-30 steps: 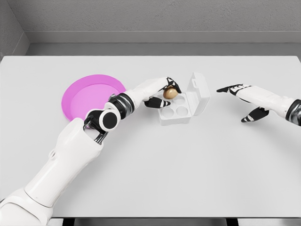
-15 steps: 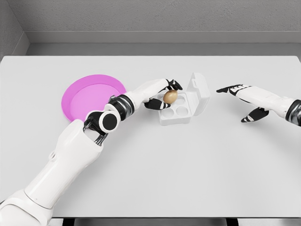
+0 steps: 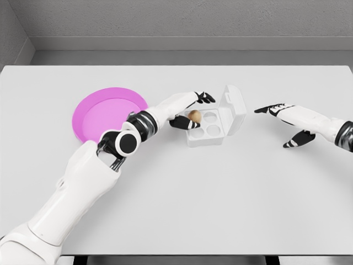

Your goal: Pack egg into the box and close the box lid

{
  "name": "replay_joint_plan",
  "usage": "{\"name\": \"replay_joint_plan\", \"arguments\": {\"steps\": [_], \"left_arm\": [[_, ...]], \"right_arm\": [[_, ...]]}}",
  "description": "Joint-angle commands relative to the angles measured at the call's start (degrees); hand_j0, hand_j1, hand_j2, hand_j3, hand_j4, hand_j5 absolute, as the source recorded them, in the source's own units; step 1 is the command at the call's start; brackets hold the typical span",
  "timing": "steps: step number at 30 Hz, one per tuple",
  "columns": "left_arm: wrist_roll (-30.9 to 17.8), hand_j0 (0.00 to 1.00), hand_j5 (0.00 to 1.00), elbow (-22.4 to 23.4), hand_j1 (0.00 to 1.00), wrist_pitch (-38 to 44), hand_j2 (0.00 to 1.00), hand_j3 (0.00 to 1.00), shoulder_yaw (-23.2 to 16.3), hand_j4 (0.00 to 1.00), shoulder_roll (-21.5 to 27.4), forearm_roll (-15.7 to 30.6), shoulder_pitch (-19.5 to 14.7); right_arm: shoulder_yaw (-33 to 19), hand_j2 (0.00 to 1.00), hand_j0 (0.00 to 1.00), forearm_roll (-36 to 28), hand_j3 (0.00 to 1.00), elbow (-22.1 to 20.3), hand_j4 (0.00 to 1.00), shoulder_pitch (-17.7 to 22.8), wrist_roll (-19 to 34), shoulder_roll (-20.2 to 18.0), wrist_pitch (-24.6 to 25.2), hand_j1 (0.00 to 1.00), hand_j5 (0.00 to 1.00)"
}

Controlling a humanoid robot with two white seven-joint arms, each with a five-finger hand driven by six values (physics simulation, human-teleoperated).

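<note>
A brown egg [image 3: 194,115] sits in the rear left cup of the white egg box [image 3: 205,133], whose lid [image 3: 234,107] stands up open on the right side. My left hand [image 3: 192,109] is right beside the egg, fingers spread around it and no longer closed on it. My right hand [image 3: 287,120] hovers open over the table to the right of the box, apart from the lid.
A round pink plate [image 3: 105,113] lies on the white table [image 3: 220,193] left of the box, under my left forearm. A grey wall runs behind the table's far edge.
The egg dropped from my left fingers into the box's rear left cup, and the fingers opened. My right hand shifted slightly right and down.
</note>
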Motion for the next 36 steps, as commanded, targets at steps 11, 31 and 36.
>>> {"name": "replay_joint_plan", "arguments": {"steps": [11, 31, 36], "left_arm": [[0.1, 1.0, 1.0, -19.6, 1.0, -9.2, 1.0, 1.0, 7.8, 1.0, 29.4, 25.0, 2.7], [-0.1, 1.0, 1.0, -1.9, 1.0, -44.1, 1.0, 1.0, 30.5, 1.0, 39.1, 27.2, 23.5], [-0.1, 1.0, 1.0, -2.1, 1.0, -44.1, 1.0, 1.0, 30.2, 1.0, 38.5, 27.0, 23.6]], "right_arm": [[-0.3, 1.0, 1.0, -0.5, 1.0, -0.1, 1.0, -0.4, -0.1, -0.1, 0.0, 1.0, 1.0], [0.5, 1.0, 1.0, -0.5, 1.0, -4.2, 1.0, -0.7, -0.1, 1.0, -1.8, 1.0, 1.0], [0.4, 1.0, 1.0, -0.5, 1.0, -6.5, 1.0, -0.7, -0.1, 0.9, -1.8, 1.0, 1.0]]}}
